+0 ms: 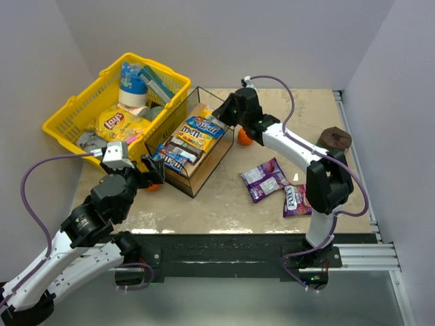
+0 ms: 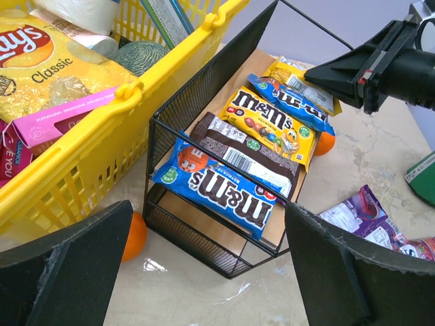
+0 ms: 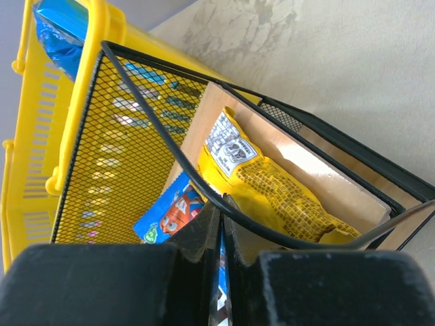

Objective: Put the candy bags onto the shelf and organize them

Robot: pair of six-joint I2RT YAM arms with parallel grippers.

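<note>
Overhead, the right pincer [image 1: 221, 115] hangs over the far end of the black wire shelf [image 1: 197, 180]. Its tips are lost against the glossy candy bags [image 1: 194, 136] beneath. Two purple bags [image 1: 264, 180] lie on the mottled table [image 1: 224, 210], to the right of that pincer. The left pincer [image 1: 151, 173] sits at the shelf's near corner.

From the left wrist, this pincer is spread wide and its fingers [image 2: 68, 272] are cut off by the frame. Flat packets overlap on the slanted wooden board [image 2: 251, 241] ahead.

From the right wrist, the pincer is pressed together beside a blue bag [image 3: 166, 221] and a crinkled yellow bag [image 3: 272, 183]. Whether it pinches the blue edge is unclear.
</note>
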